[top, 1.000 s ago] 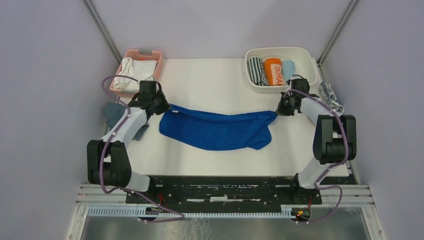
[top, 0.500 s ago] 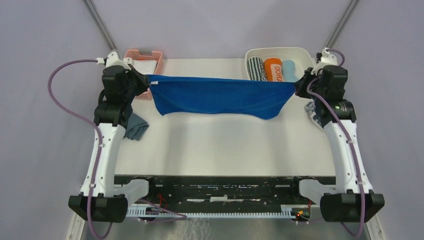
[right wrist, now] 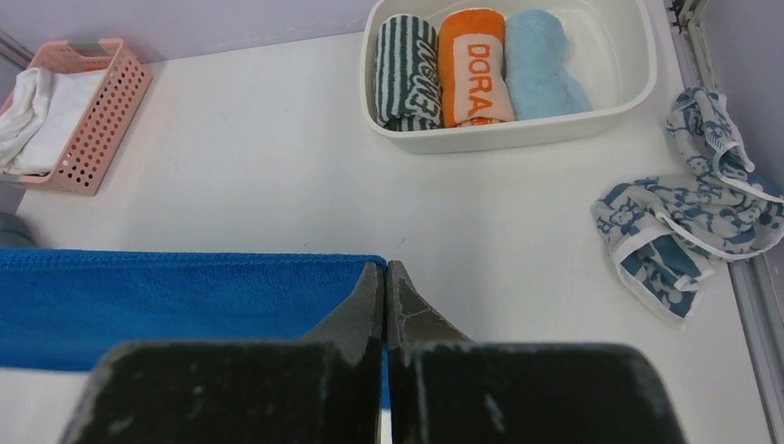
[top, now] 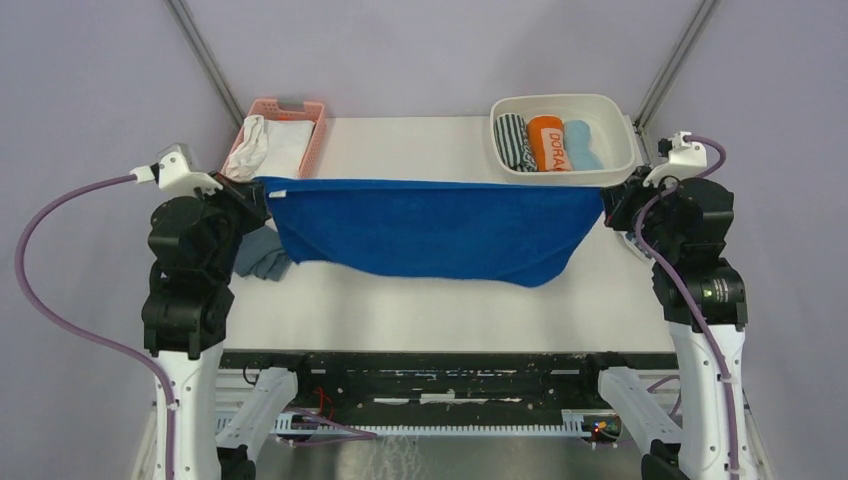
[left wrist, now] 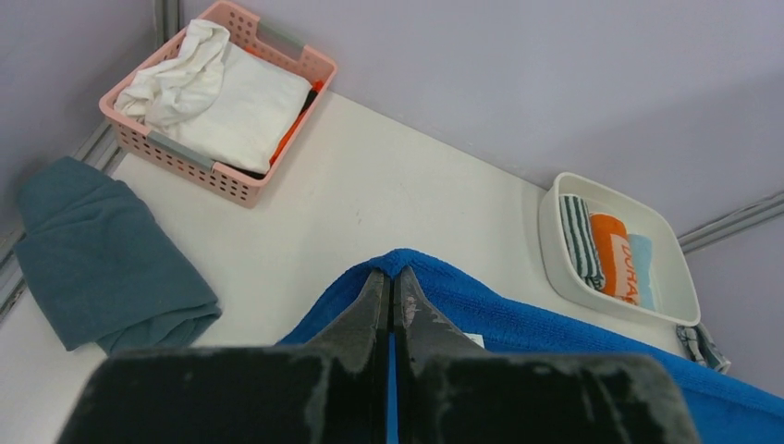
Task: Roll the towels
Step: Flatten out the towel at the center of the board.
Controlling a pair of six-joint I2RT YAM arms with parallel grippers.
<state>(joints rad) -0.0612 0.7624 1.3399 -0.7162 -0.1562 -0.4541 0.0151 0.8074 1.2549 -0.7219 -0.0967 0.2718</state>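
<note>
Royal blue towel (top: 430,225) stretched midair, lt blue towel (right wrist: 545,65) rolled in tub (right wrist: 518,137), patterned towel (right wrist: 689,199) crumpled R side

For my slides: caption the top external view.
Two arms hold the royal blue towel spread above the white table, left fingers and right fingers shut on its top corners.

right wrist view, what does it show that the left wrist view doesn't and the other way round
Only the right wrist: the right fingers shut on one corner of the royal blue towel, and the whole patterned towel crumpled beside the white tub; the left wrist catches just a scrap.
Only the left wrist: the left fingers shut on another corner, the towel's white tag, and the whole teal-grey cloth.
Both: the blue towel, the tub holding the rolled light blue towel, the pink basket of white cloths.
</note>
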